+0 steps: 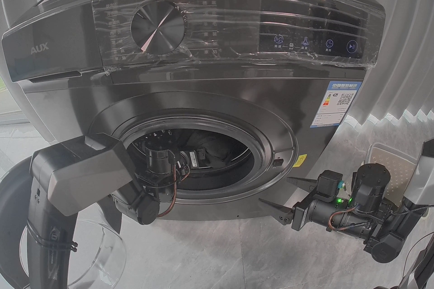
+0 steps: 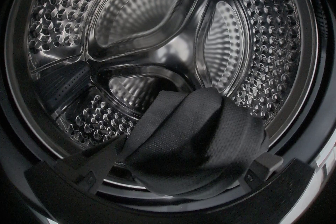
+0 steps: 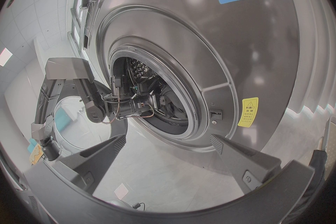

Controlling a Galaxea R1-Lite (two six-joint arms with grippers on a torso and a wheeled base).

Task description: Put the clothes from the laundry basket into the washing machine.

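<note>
Left end effector (image 2: 190,151), fingers (image 2: 94,165) spread wide, inside the washing machine (image 1: 217,91) drum; dark garment (image 2: 196,130) lies between them at 6 o'clock. Right end effector (image 1: 275,189), wide open and empty, outside at the opening's 4 o'clock.

I face a white pleated curtain (image 1: 407,46); below its hem, glossy grey marbled floor tiles (image 1: 235,249) catch the light. To my left stands a white wall (image 3: 28,14) with a window (image 3: 75,30).
</note>
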